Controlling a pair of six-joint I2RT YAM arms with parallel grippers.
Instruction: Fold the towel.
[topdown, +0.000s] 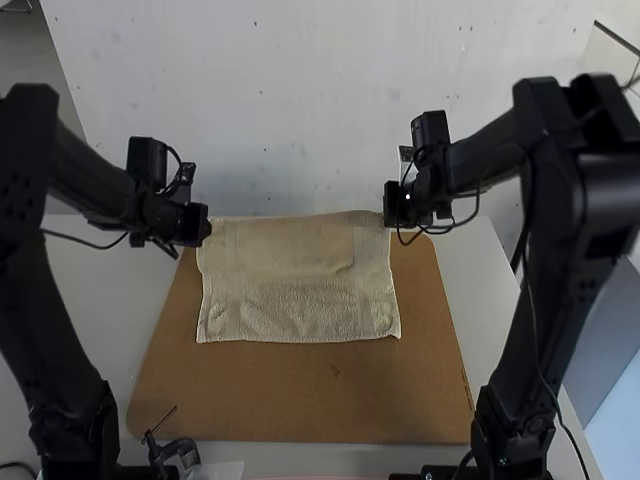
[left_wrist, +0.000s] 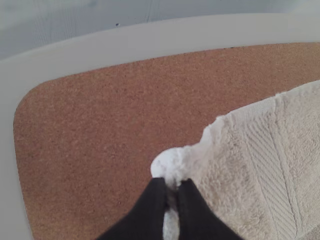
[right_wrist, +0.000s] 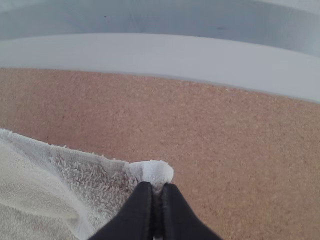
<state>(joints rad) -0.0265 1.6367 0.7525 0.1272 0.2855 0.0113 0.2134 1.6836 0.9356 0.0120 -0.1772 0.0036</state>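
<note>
The cream towel (topdown: 300, 300) is held up along its far edge, while its near part lies spread on the brown board. At its far left corner is my left gripper (topdown: 207, 228); at its far right corner is my right gripper (topdown: 388, 218). In the left wrist view, my left gripper (left_wrist: 172, 184) is shut on a bunched corner of the towel (left_wrist: 225, 175). The right wrist view has my right gripper (right_wrist: 157, 188) shut on the opposite corner of the towel (right_wrist: 90, 180).
The brown board (topdown: 300, 400) lies under the towel on a white table (topdown: 100, 300). A small black clamp-like object (topdown: 175, 452) is at the near left edge of the board. A pale wall stands behind the table.
</note>
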